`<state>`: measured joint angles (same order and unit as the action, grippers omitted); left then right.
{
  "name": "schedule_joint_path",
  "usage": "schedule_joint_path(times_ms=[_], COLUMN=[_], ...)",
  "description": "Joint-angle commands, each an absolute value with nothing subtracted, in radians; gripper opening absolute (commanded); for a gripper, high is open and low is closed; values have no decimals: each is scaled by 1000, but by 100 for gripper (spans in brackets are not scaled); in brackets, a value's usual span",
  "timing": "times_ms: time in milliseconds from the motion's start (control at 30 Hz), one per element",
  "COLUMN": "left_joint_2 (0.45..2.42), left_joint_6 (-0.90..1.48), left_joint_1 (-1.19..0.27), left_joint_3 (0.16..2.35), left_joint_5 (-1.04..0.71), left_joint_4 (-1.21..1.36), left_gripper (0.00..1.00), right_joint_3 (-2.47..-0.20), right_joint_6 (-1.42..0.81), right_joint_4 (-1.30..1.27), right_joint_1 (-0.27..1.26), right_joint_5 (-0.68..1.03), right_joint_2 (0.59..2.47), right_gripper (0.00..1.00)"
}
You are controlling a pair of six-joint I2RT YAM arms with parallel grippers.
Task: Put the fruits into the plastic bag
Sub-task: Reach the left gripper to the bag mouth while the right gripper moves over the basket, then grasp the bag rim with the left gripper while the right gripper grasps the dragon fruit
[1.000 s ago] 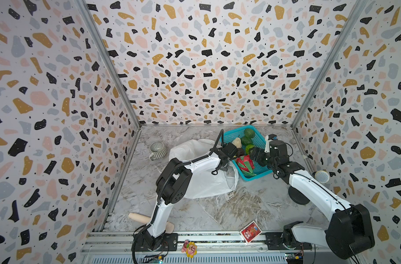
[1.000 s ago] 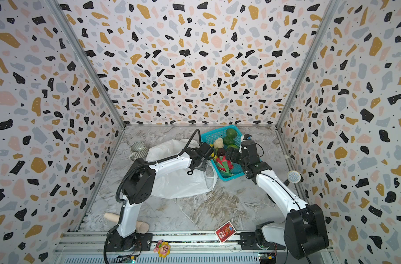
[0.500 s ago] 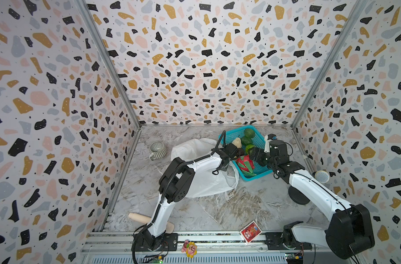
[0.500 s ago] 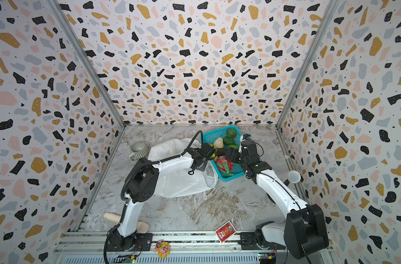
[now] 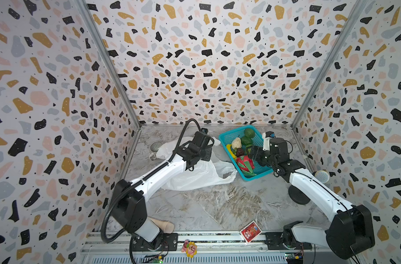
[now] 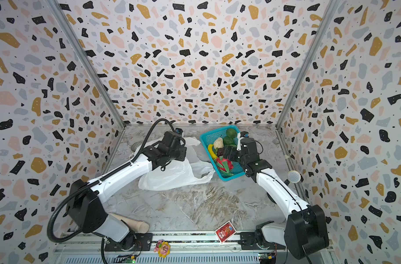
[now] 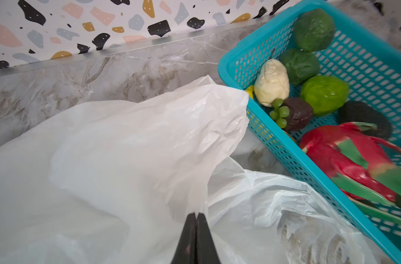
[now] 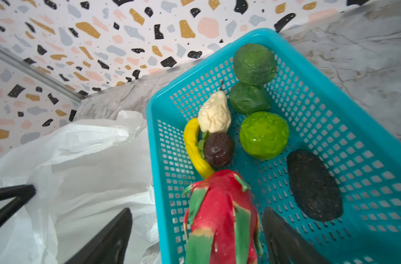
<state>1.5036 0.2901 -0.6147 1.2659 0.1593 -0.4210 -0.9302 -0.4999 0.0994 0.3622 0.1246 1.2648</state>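
One closed left hand (image 7: pixel 196 215), seen in both wrist views

Bright, even, diffuse light fills the scene; shadows are faint and soft. Both top views bow the walls (image 5: pixel 195 57) toward the edges. In the wrist views the plastic bag (image 7: pixel 103 148) washes out pale and the near dragon fruit (image 8: pixel 220 217) looks blurred.

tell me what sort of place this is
Probably a robot test cell: terrazzo-print panel walls box in a marble-look tabletop, two white arms mount on a front rail, toy fruits fill a teal basket.
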Motion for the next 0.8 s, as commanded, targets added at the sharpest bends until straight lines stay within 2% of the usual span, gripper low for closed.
schedule_joint_path(times_ms=[0, 100, 400, 467, 767], left_joint_2=[1411, 1346, 1211, 1192, 1168], left_joint_6=[247, 249, 282, 287, 323], left_joint_1=[-592, -559, -462, -442, -411], left_joint_3=[1202, 1165, 1094, 1080, 1039], left_joint_5=[1, -54, -183, -219, -257], left_joint_4=[-326, -302, -227, -205, -133], left_gripper=[0, 0, 0, 0, 0], right_joint_3=[-993, -1007, -1085, -1096, -1147], right_joint_6=[-462, -474, -507, -499, -497], right_joint_4=[70, 74, 261, 298, 400], right_joint_1=[404, 411, 348, 350, 403], right_joint_5=[195, 213, 118, 120, 57], right_joint_2=[1281, 1306, 1406, 1431, 1583], right_gripper=[89, 89, 93, 100, 99])
